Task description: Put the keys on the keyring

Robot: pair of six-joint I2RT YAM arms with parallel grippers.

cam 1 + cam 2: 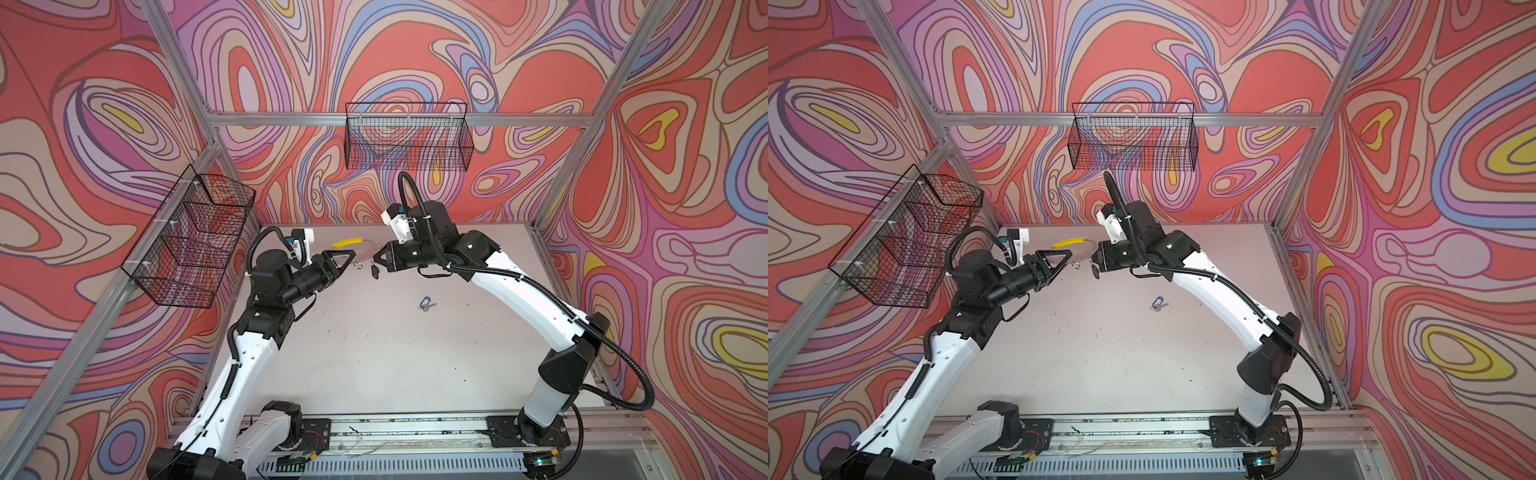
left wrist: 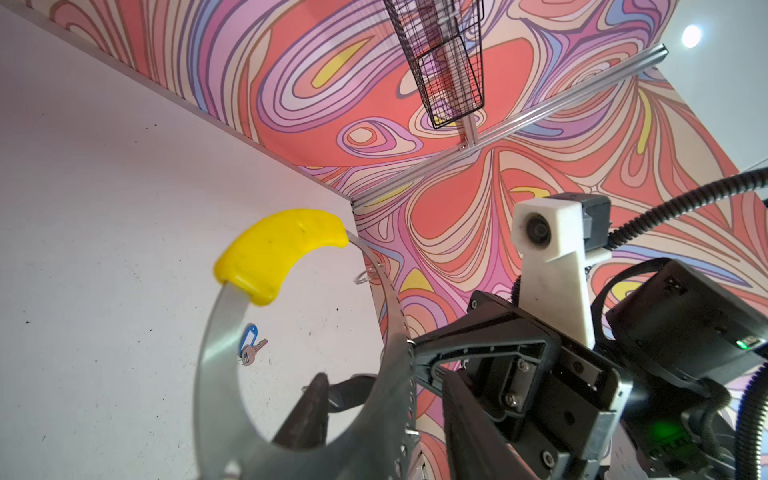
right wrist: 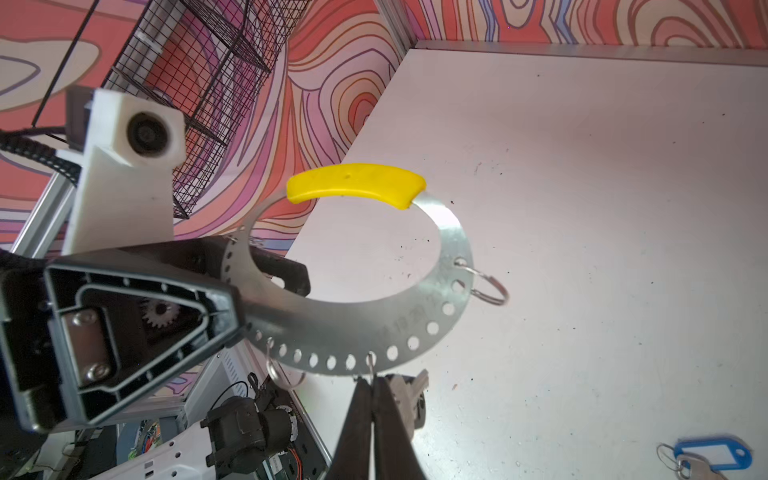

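In both top views the keyring (image 1: 362,254) hung in the air at upper centre, near the back edge of the table (image 1: 374,365), its yellow segment (image 1: 348,242) toward the wall. The left gripper (image 1: 347,258) stood with jaws parted, the band passing between them. The right gripper (image 3: 371,384) was pinched closed on a small wire ring (image 3: 371,365) in the hoop's perforated rim. The black-tagged key (image 1: 375,272) dangled beneath. The blue-tagged key (image 1: 424,303) lay right of centre, well apart from every table edge and both arms.

Robot lab test cell: aluminium frame (image 1: 291,119), swirl-printed walls (image 1: 83,124), wire baskets (image 1: 409,137), white tabletop (image 1: 374,353).
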